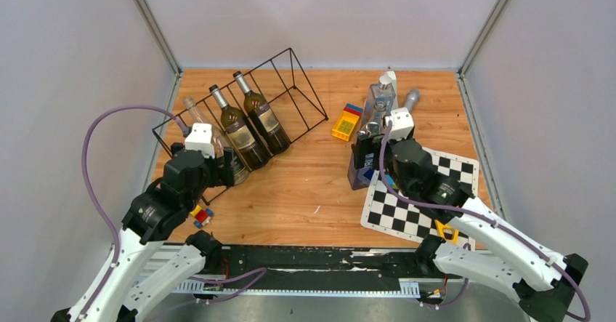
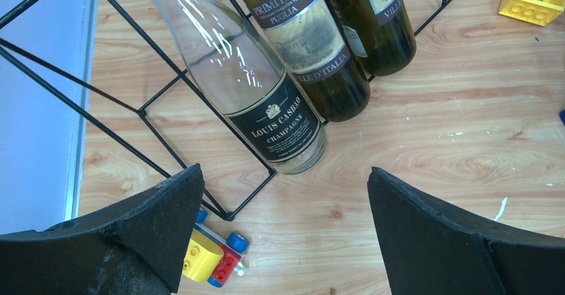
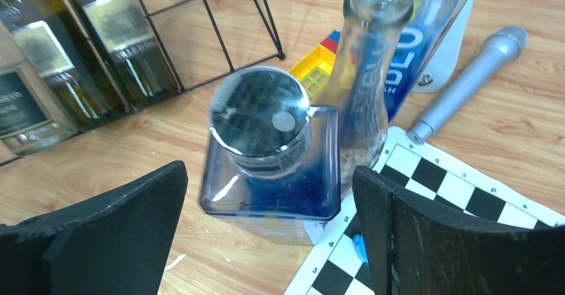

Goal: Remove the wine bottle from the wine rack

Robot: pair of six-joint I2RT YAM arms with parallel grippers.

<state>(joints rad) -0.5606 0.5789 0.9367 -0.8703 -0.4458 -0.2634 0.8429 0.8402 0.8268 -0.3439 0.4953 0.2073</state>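
Leaning in the wine rack [image 2: 141, 112], the clear champagne bottle [image 2: 246, 88] aims its base at the left gripper [image 2: 285, 172], jaws wide apart just short of it; the right gripper [image 3: 270, 170], also spread, is well apart.

Black wire wine rack [image 2: 142, 112], glossy glass wine bottle [image 2: 253, 88], wood-grain table [image 2: 453, 168]

Light wood-grain desk [image 1: 319, 191] with small white flecks, plain pale grey back wall [image 1: 319, 17], matching left wall [image 1: 73, 60] and right wall [image 1: 552, 67], metal corner posts [image 1: 149, 20] at rear corners, black rail [image 1: 312, 258] along near edge, even diffuse light.
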